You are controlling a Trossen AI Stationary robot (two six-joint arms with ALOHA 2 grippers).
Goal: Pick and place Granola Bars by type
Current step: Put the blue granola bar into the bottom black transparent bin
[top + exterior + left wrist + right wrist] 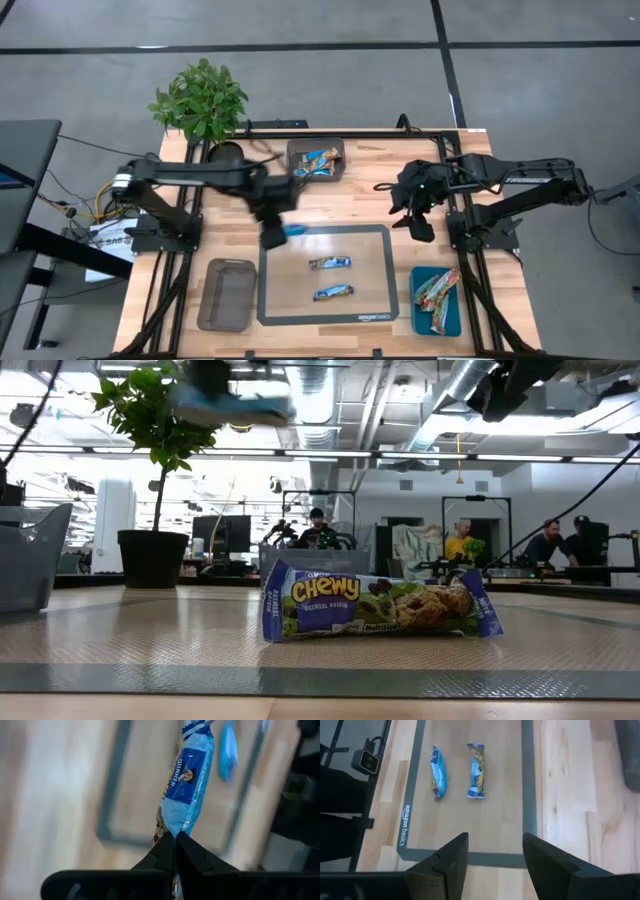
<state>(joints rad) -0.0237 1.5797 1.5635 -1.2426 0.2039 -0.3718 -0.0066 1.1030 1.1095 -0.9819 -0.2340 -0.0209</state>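
My left gripper [272, 236] hovers over the far left corner of the grey-edged mat [388, 270], shut on a blue granola bar [294, 230]. In the low view that bar [232, 406] is a blur high above the table. Two more bars lie flat on the mat [329, 263] [334, 293]; the low view shows one close up [375, 605]. My right gripper [421, 228] hangs open, right of the mat; its wrist view shows both mat bars [438, 772] [476, 770] beyond the open fingers [495, 860]. My left gripper [175, 851] pinches the blue bar around its middle between the tips of its two fingers. The rest of the bar sticks out on both sides of the fingertips. It is lifted clear of the table and lies about level, pointing toward the table's right.
A grey bin [316, 158] holding several bars stands at the far edge, next to a potted plant [200, 98]. Another grey bin [227, 294] sits at the near left of the mat. A teal tray [437, 300] with bars is at the near right. People show in the room behind.
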